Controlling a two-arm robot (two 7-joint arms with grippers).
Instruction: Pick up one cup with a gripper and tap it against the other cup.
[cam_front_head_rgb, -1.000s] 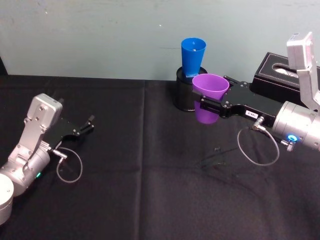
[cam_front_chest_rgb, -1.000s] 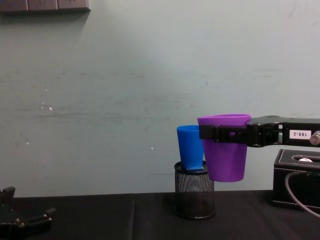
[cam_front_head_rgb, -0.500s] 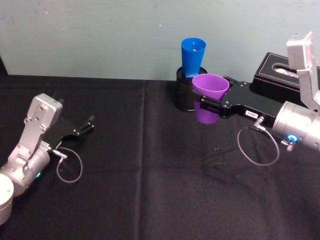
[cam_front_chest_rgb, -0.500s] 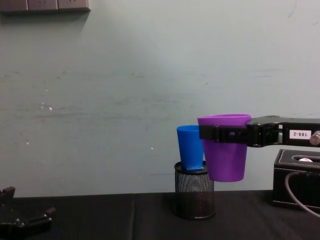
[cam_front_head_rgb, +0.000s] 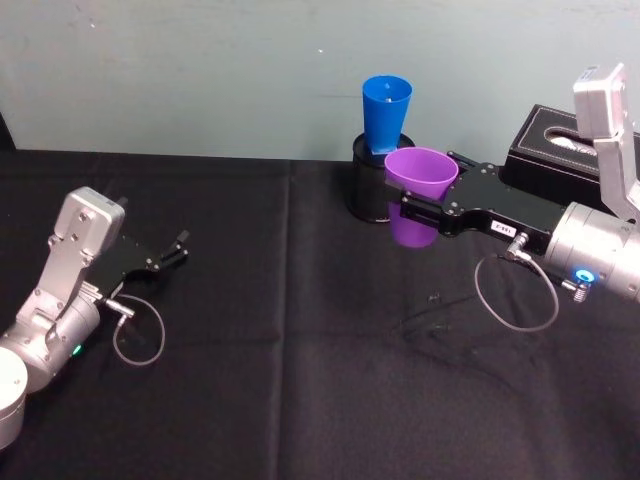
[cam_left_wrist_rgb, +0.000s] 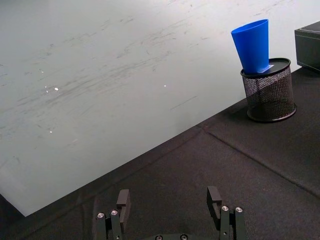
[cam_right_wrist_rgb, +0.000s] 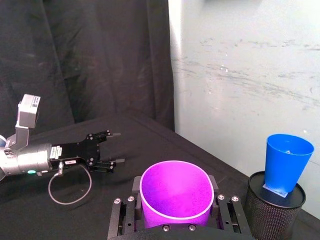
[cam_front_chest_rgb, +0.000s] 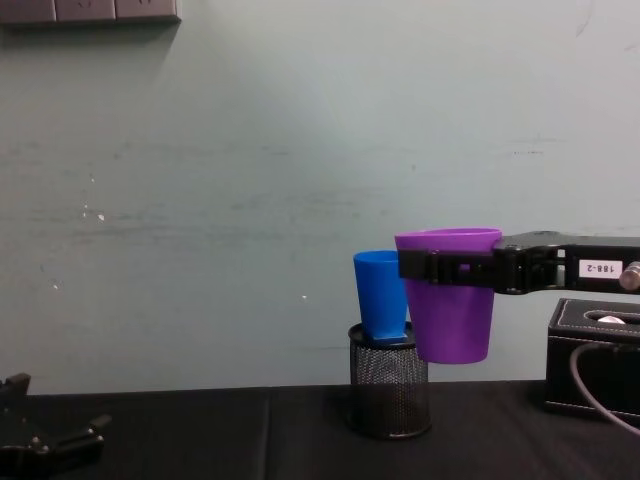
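Behind the right gripper (cam_front_head_rgb: 428, 185), pale grey-green wall (cam_front_head_rgb: 200, 70), scuffed and streaked; below it, creased black cloth (cam_front_head_rgb: 300, 400) over the table; far off to its left, dark drape (cam_right_wrist_rgb: 75, 65); high above, leftward, grey panel (cam_front_chest_rgb: 90, 10) on the wall.

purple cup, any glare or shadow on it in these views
Head view: the purple cup, held in the right gripper's jaws, is evenly lit with no glare spot; no clear shadow shows on the black cloth. Right wrist view: its inside glows bright. Chest view: its wall looks matte beside the blue cup.
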